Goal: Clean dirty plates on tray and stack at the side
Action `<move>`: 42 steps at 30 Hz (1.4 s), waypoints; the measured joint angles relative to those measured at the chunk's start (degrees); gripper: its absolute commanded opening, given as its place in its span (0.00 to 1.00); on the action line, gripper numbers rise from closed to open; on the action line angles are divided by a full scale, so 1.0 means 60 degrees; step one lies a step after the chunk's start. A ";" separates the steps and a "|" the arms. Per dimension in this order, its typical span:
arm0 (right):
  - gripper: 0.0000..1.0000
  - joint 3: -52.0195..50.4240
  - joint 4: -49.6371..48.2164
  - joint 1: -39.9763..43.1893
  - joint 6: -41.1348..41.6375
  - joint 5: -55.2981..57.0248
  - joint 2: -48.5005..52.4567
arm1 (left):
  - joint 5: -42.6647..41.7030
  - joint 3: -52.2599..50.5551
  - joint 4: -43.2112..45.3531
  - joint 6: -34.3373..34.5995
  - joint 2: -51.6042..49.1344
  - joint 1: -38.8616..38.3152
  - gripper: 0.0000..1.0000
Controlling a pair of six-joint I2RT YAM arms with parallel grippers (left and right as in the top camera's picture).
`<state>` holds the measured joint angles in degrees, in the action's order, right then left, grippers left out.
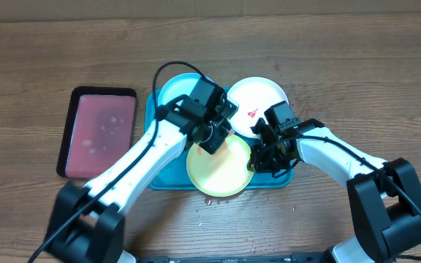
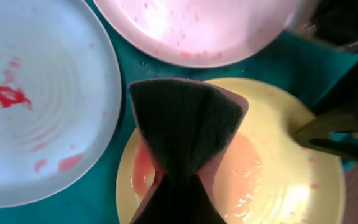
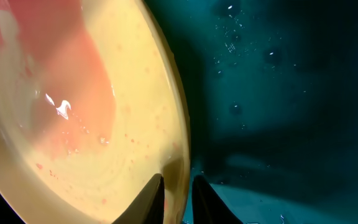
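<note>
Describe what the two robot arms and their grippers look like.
The left arm and right arm have smooth white links joined by blocky black joints, on black bases. The left gripper and right gripper are black, with dark tapered fingers. A thin black cable loops over the left arm. No markings show.

A large turquoise rectangular plastic tray (image 1: pixel 168 174) lies flat. On it, a light blue round plastic plate (image 1: pixel 174 90) sits at 11 o'clock and a white round plastic plate (image 1: pixel 260 96), red-smeared near its centre, at 1 o'clock. A yellow-green round plastic plate (image 1: pixel 221 174), wet with a pinkish film, sits at 6 o'clock and overhangs the tray's rim.
</note>
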<state>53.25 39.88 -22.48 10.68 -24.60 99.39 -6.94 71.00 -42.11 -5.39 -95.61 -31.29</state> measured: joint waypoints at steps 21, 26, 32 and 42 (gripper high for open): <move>0.04 0.1235 0.0758 -0.0011 -0.0015 0.1512 -0.0674 | -0.0492 0.0066 -0.1282 0.0790 0.1843 0.5887 0.04; 0.04 0.2408 0.1497 -0.0131 -0.0029 0.3191 -0.0878 | -0.0568 -0.0208 -0.1268 0.0561 0.1508 0.6863 0.04; 0.04 0.3060 0.1690 -0.0882 -0.0029 0.5446 -0.0896 | -0.0590 -0.0401 -0.1005 0.0335 0.0495 0.7690 0.04; 0.04 0.3107 0.1490 -0.3136 0.0157 0.9814 -0.0896 | 0.0058 -0.0412 -0.0393 0.0291 -0.1144 0.7777 0.04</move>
<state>71.90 48.82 -41.30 11.62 34.28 94.02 -6.59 68.53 -44.47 -3.64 -102.48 15.38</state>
